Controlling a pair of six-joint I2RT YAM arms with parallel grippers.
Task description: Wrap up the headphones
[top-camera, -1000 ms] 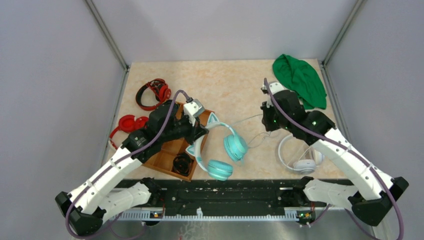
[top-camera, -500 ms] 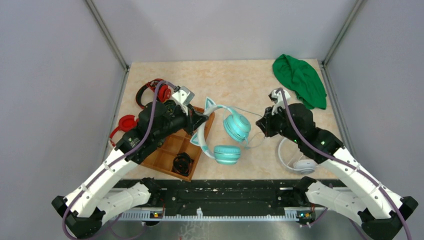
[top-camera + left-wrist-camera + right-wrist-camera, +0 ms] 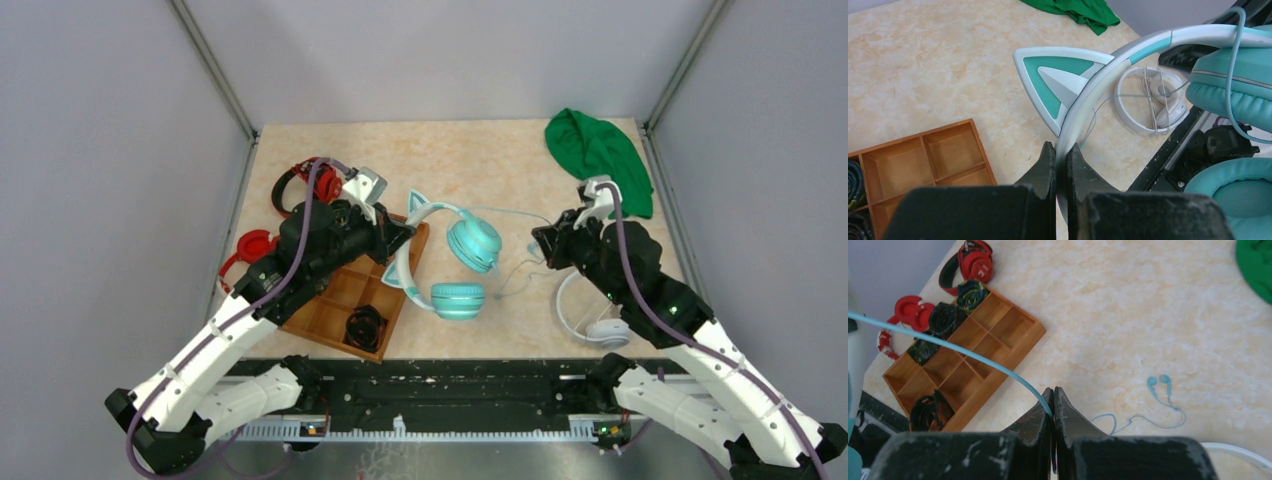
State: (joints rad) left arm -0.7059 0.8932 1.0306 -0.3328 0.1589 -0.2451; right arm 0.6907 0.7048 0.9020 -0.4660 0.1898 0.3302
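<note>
The teal cat-ear headphones (image 3: 462,268) hang off the table between the arms. My left gripper (image 3: 398,237) is shut on the pale headband beside one cat ear. The left wrist view shows the headband (image 3: 1108,75) running out of the left gripper (image 3: 1062,150) to the teal ear cups (image 3: 1233,97). My right gripper (image 3: 545,245), right of the headphones, is shut on their thin cable (image 3: 515,218). In the right wrist view the cable (image 3: 948,345) runs stretched from the left edge into the shut right gripper (image 3: 1053,392).
A wooden compartment tray (image 3: 335,300) with rolled items lies under the left arm. Two red headphones (image 3: 310,185) lie behind it. White headphones (image 3: 600,318) lie under the right arm. A green cloth (image 3: 600,160) is at the back right. Teal earbuds (image 3: 1159,384) lie on the table.
The left gripper carried the headphones back and up and turned them. The right gripper moved up with the cable, which now stretches out from the ear cup.
</note>
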